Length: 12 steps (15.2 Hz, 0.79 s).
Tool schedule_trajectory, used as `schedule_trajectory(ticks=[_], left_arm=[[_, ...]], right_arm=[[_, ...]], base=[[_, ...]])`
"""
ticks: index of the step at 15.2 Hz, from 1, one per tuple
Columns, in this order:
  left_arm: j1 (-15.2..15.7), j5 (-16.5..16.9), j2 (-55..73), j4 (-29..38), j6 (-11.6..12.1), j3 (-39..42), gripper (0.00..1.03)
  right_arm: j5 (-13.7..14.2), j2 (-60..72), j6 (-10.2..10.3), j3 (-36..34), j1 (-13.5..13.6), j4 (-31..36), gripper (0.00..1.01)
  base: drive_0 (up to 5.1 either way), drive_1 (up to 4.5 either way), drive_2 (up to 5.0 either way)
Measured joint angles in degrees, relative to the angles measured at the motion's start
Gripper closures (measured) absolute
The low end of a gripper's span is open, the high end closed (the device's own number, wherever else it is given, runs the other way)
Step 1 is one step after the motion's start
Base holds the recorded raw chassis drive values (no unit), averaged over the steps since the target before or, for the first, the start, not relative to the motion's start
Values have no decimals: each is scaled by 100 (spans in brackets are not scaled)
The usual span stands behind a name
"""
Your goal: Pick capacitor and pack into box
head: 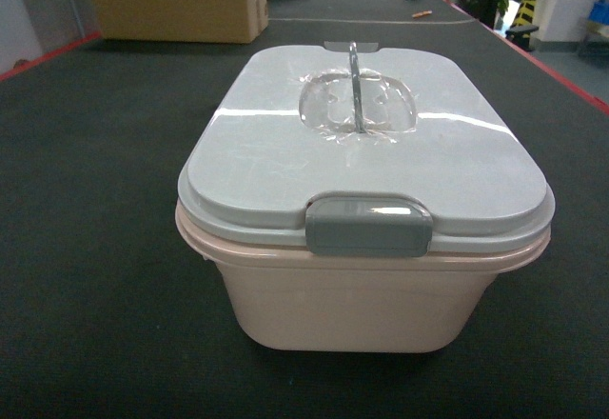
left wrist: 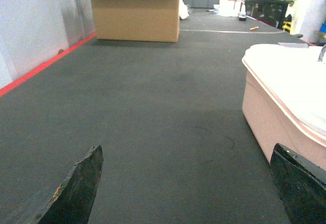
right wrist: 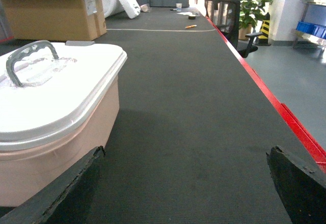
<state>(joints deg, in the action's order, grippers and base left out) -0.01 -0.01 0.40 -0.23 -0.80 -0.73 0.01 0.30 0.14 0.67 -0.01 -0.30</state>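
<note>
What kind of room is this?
Probably a workshop or warehouse. A big cardboard carton stands on the dark table mat with its red border, blue bins sit on a shelf, and a pink box waits closed.

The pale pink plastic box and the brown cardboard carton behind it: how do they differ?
The pale pink plastic box is shut under a light grey lid; the brown cardboard carton has its flaps open. The box has rounded corners, the carton square ones. The box stands near, the carton far behind. Both rest on the dark mat.
</note>
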Motion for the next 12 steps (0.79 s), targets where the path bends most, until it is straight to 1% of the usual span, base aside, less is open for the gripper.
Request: schedule_trajectory(ticks=[12], left_arm=[[0, 0, 0, 0, 2, 0, 5]], right_arm=[[2, 0, 0, 0, 0, 0, 3]], base=[[0, 0, 0]])
